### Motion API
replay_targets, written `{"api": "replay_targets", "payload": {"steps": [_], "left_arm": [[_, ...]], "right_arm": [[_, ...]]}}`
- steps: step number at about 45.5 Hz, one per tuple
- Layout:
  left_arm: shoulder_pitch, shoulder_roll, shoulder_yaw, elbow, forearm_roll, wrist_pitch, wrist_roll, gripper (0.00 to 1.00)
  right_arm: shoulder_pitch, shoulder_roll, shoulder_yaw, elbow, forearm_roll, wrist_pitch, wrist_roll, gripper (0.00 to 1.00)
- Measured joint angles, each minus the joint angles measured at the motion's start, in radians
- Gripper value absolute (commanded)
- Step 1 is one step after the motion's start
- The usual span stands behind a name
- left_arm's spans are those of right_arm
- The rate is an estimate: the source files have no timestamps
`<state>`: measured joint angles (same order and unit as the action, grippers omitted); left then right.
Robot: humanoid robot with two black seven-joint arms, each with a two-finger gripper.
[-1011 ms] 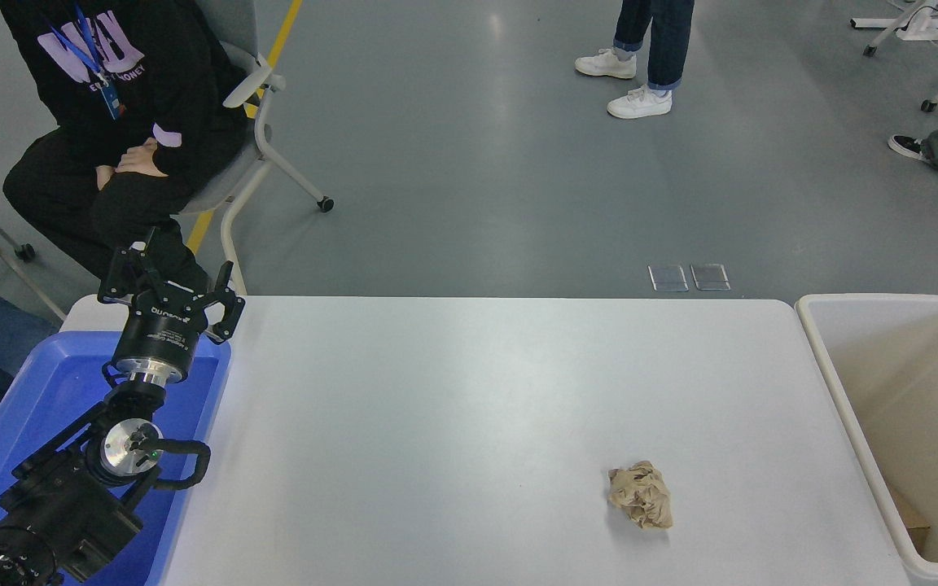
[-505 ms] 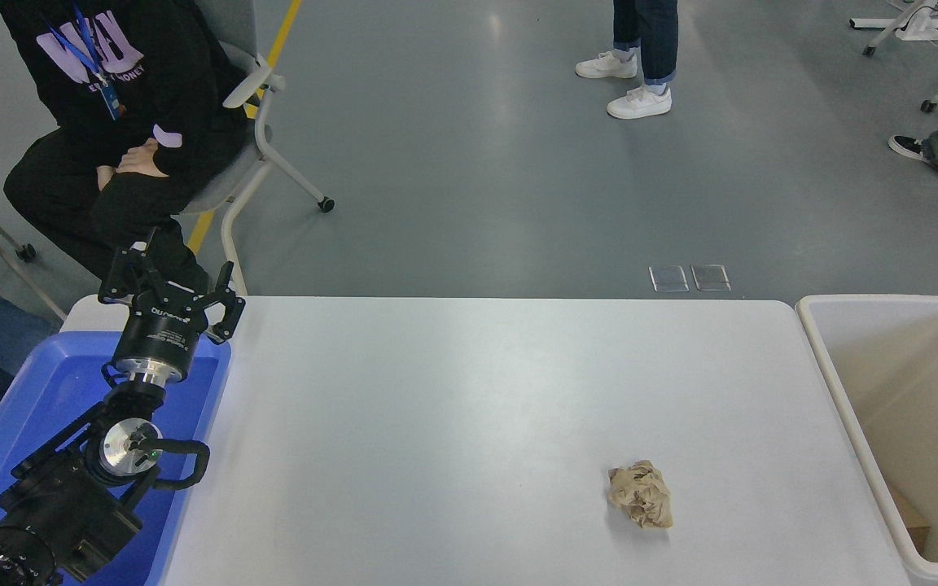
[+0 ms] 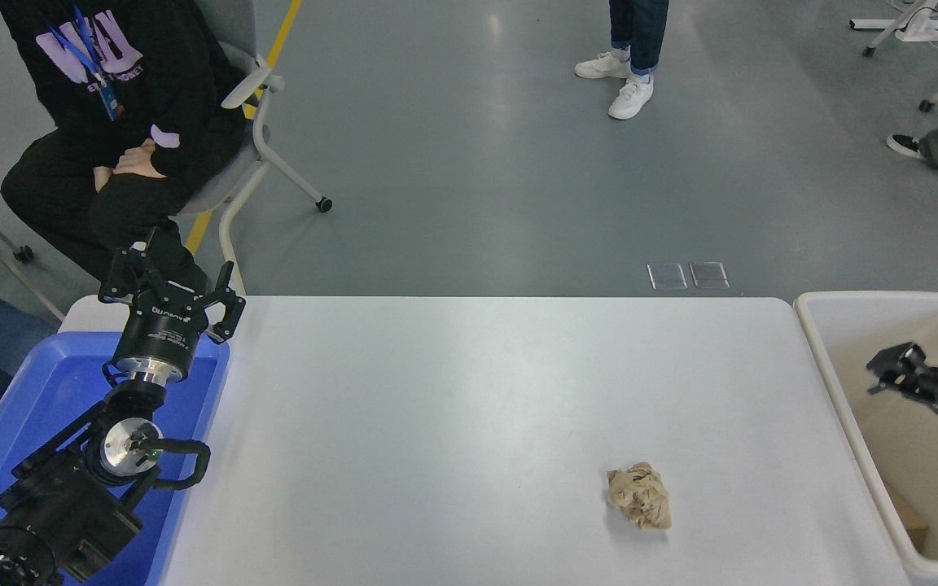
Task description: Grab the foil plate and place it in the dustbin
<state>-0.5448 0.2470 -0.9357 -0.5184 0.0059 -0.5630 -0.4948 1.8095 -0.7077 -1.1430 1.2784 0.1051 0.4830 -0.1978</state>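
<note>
No foil plate shows anywhere in the head view; it is hidden or out of view. The dustbin [image 3: 823, 325], a large white bin with a cream inside, stands against the table's right end. My right gripper [image 3: 907, 381] comes in from the right edge and hangs over the dustbin's inside, blurred, with nothing visible in it. My left gripper [image 3: 169, 281] is parked at the lower left, open and empty, above the far end of a blue tub [image 3: 37, 391].
A small crumpled brown paper ball [image 3: 639, 496] lies on the white table [image 3: 453, 407] near its front right. A brown scrap lies in the dustbin's near corner [image 3: 913, 521]. A person in black sits on a chair beyond the far left corner [image 3: 111, 122]. Others stand farther back.
My right arm has come into view from the right edge over the dustbin; it was out of view before. The left arm and the paper ball have not moved.
</note>
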Motion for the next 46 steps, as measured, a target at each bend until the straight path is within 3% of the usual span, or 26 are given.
{"api": "replay_targets", "payload": {"steps": [6,16,36,46], "left_arm": [[0.0,0.0,0.0,0.0,0.0,0.0,-0.001,0.98],[0.001,0.0,-0.001,0.0,0.0,0.0,-0.001,0.98],[0.001,0.0,0.0,0.0,0.0,0.001,0.0,0.98],[-0.001,-0.001,0.0,-0.001,0.0,0.0,0.001,0.98]], "right_arm": [[0.164,0.068,-0.017,0.036,0.0,0.145,0.0,1.0],[0.381,0.173,0.018,0.118,0.002,0.247,0.0,1.0],[0.525,0.391,0.057,0.156,0.018,0.296,0.0,1.0],[0.503,0.437,-0.01,0.117,0.039,0.3,0.0,1.0]]}}
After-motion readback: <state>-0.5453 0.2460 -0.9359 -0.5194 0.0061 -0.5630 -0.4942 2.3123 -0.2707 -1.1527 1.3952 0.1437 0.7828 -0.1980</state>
